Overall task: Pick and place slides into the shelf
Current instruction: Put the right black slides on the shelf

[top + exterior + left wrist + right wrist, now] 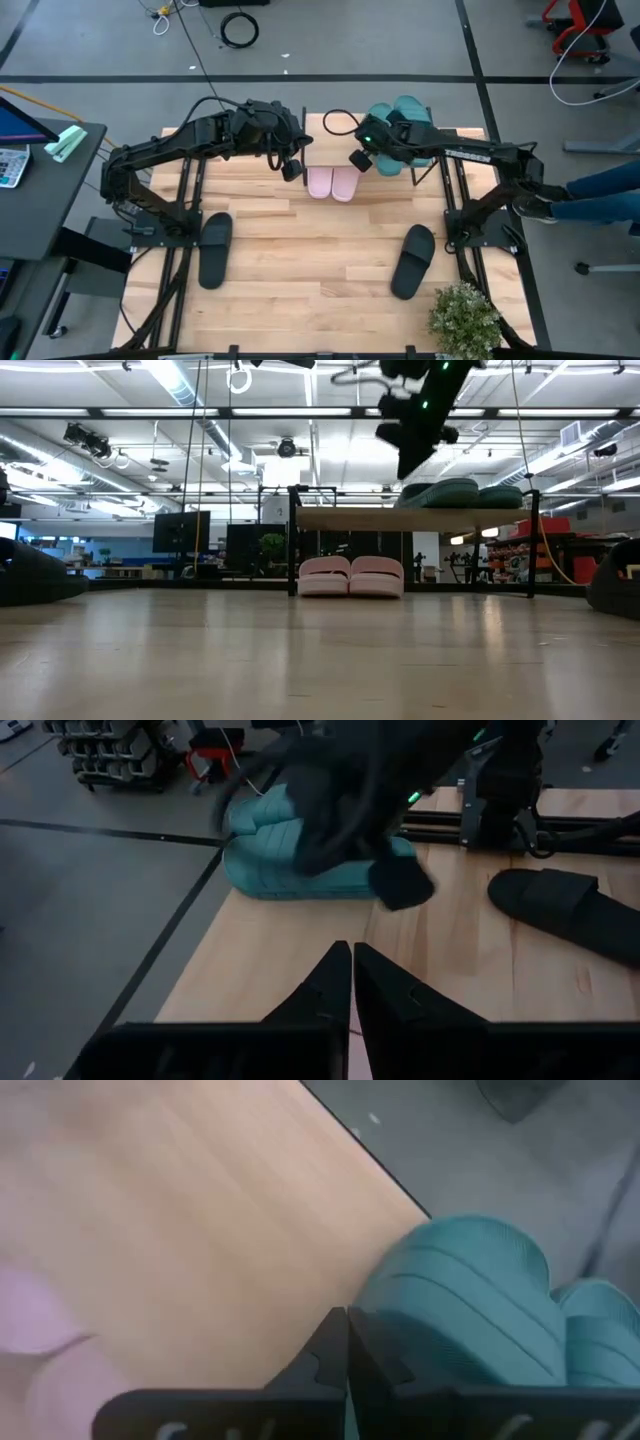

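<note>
Both tools empty with fingers together, left tool (291, 168) and right tool (359, 160) above shelf (350, 518); teal slides (400, 130) on top, pink slides (331, 183) underneath, black slides (214, 248) on counter (300, 260), probably next.

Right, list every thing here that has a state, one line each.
Pink slides: side by side on the table under the shelf.
Teal slides: side by side on top of the shelf.
Left black slide: flat on the table, not shelved.
Right black slide: flat on the table, not shelved.
Shelf: upright, bearing the teal pair.
Left gripper: fingers shut, empty, above the shelf.
Right gripper: fingers shut, empty, beside the teal slides.
</note>
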Controlling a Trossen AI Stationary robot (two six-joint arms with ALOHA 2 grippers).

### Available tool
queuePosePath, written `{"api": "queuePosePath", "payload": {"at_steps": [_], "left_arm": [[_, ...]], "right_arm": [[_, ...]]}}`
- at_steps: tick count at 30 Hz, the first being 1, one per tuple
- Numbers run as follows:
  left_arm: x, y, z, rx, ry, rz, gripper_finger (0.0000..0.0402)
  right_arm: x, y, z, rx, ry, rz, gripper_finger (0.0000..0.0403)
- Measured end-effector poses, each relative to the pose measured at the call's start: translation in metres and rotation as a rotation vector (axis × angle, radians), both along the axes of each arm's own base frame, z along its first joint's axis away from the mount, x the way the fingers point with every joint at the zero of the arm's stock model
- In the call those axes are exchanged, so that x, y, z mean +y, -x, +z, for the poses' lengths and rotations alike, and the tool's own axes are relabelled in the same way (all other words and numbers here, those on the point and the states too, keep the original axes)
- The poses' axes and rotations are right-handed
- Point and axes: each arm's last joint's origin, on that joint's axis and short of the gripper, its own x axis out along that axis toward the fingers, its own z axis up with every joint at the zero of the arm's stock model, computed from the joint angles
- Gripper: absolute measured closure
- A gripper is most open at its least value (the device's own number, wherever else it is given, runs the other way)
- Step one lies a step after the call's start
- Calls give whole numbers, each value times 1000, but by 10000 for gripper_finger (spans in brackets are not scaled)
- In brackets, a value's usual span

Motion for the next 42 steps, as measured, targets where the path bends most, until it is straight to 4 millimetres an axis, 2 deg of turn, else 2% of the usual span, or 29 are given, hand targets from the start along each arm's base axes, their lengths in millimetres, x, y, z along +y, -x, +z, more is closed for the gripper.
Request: {"api": "queuePosePath", "payload": {"at_steps": [4,7,12,15,18,23,29,32,35,38,40,42], "left_arm": [[-1,1,-1,0,37,16,390],[-5,2,-6,50,54,10,396],[-21,6,-14,161,75,-36,389],[-38,6,-17,192,99,-74,380],[-58,7,-20,214,126,-119,381],[-92,12,-24,286,120,-228,397],[-122,17,-24,280,155,-291,384],[-132,19,-24,283,150,-327,385],[-138,20,-24,285,147,-347,394],[-141,21,-24,287,149,-355,397],[-142,22,-25,292,150,-359,392],[-144,23,-25,296,148,-365,386]], "right_arm": [[27,14,24,-86,-67,122,397],[56,30,38,-162,-219,224,397],[128,47,48,-208,-402,405,400],[177,53,44,-211,-464,495,399],[220,57,30,-206,-433,527,400],[265,51,-3,-172,-320,570,399],[289,30,-45,50,-212,760,395],[291,21,-58,142,-129,869,395],[288,11,-62,188,-46,972,395],[283,0,-57,53,-116,873,395],[279,2,-55,15,-218,782,395],[277,9,-55,51,-290,742,391]]}}
